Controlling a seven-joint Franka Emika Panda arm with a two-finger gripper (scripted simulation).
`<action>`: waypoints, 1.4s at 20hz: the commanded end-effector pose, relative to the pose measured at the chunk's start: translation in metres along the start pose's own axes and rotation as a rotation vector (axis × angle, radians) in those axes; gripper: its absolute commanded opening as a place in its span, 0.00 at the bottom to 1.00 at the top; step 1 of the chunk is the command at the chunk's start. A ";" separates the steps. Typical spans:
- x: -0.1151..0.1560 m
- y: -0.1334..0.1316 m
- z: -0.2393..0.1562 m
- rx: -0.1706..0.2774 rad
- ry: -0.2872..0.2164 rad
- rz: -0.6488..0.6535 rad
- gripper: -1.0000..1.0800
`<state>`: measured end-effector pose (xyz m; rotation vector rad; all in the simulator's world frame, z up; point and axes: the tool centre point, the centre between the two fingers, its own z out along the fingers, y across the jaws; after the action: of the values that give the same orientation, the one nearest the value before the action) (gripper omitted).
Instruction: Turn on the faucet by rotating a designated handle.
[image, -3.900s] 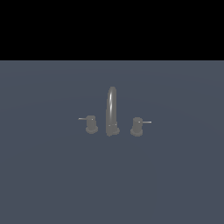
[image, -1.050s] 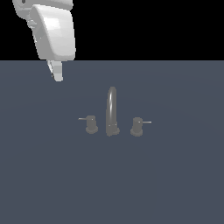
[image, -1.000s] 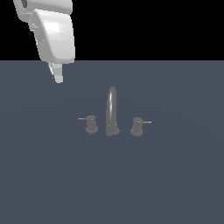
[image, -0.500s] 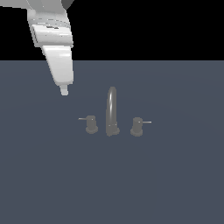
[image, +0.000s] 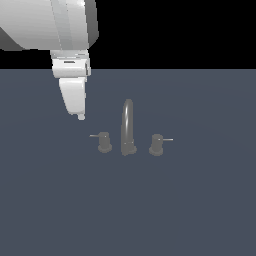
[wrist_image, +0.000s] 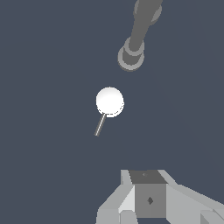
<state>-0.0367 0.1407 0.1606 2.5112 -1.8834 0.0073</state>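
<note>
Faucet (image: 128, 127), a dull grey metal three-piece set, stands on the flat dark blue-grey surface (image: 200, 210) and consists of a tall slim arched spout with one small knob on each side. Taking the spout as the landmark, the designated handle (image: 103, 142) is the small grey cylindrical knob on a flared round base on the spout's exterior-view left, with a thin silvery lever rod (image: 94, 135) projecting away from the spout. The twin grey knob (image: 156, 144) stands on the spout's opposite side, with its rod pointing away from the spout in the other direction. The white robot gripper (image: 80, 117) hangs above and beyond the handle's rod end, farther from the spout than the handle is, and apart from the rod and the knob. In the wrist view the handle (wrist_image: 109, 101) shows as a bright round cap with the rod (wrist_image: 100, 125) extending from it, and the spout base (wrist_image: 131, 57) lies near it; the gripper's grey body (wrist_image: 148, 199) fills the frame edge, clear of the handle. Whether the jaws are spread or closed cannot be told from either view. Judged from these views, no contact is made and the rod does not appear turned, so the rotation is not yet begun. Remaining steps: descent to the rod, engagement, and rotation about the knob axis.
</note>
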 end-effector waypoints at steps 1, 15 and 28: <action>0.005 -0.010 0.014 0.000 0.001 0.051 0.00; 0.039 -0.060 0.083 -0.002 0.000 0.323 0.00; 0.050 -0.072 0.099 -0.002 -0.005 0.392 0.00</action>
<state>0.0465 0.1119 0.0606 2.0954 -2.3396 -0.0001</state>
